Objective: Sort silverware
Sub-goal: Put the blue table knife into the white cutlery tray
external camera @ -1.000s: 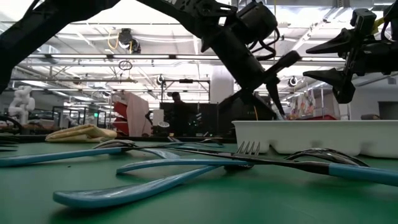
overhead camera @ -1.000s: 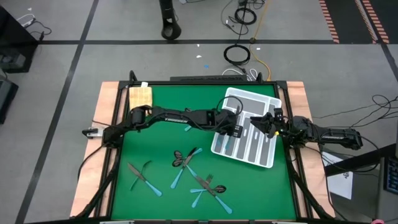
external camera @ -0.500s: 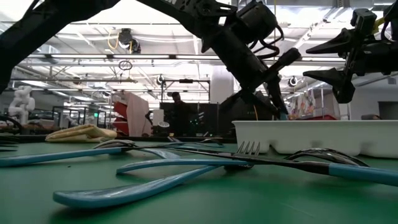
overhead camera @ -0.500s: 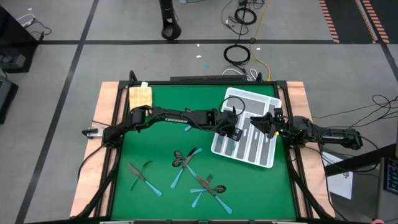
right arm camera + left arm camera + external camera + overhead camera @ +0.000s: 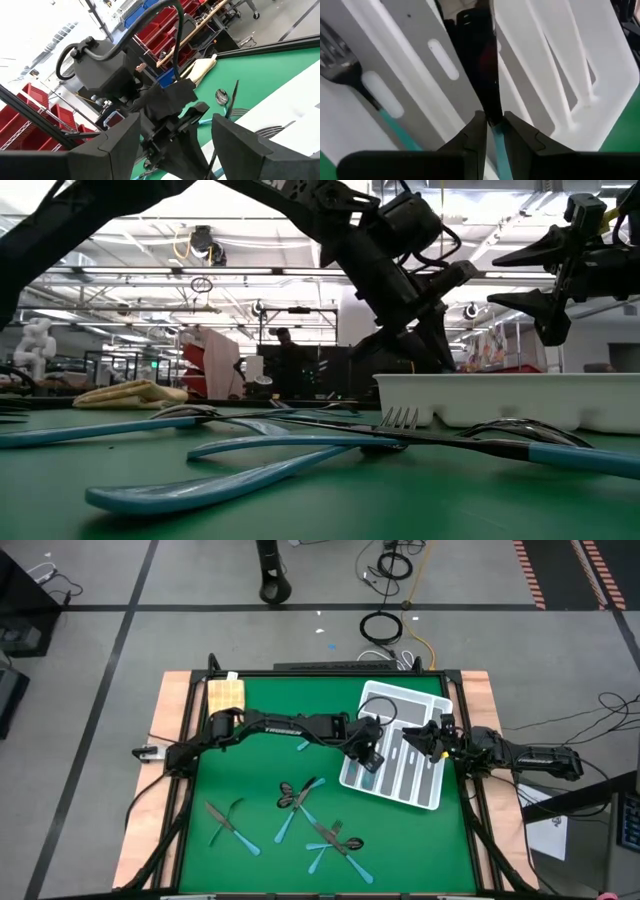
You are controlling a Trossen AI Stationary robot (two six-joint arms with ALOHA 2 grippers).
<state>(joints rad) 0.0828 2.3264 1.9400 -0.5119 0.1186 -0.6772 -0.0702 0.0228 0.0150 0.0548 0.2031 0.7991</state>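
Several pieces of silverware with light-blue handles lie flat on the green mat in loose crossed groups [image 5: 295,800], [image 5: 225,821], [image 5: 336,840]; in the low view they fill the foreground [image 5: 380,435]. More lie in the white tray [image 5: 428,795]. My left gripper [image 5: 367,757] reaches over the tray's left part, shut on a knife [image 5: 482,75]. In the compartment beside it lies a fork [image 5: 340,65]. My right gripper [image 5: 432,740] hovers open above the tray's right side, holding nothing. My left gripper pinches the knife between its two fingers where the blue handle meets the dark blade [image 5: 495,131]. It slants down from the table's left. The knife runs along the fingers, its blade pointing forward over the tray's compartments; whether the blade touches the tray does not show.
A tan folded cloth [image 5: 226,693] lies at the mat's far left corner. The tray's wall [image 5: 500,400] stands up from the mat on the right. Wooden borders frame the mat on both sides. Bare green mat lies between the cloth and the loose silverware.
My left gripper has moved a little toward the table's near edge and down over the tray's left compartments, carrying the knife with it and tipping it lower. My right gripper has stayed where it was.
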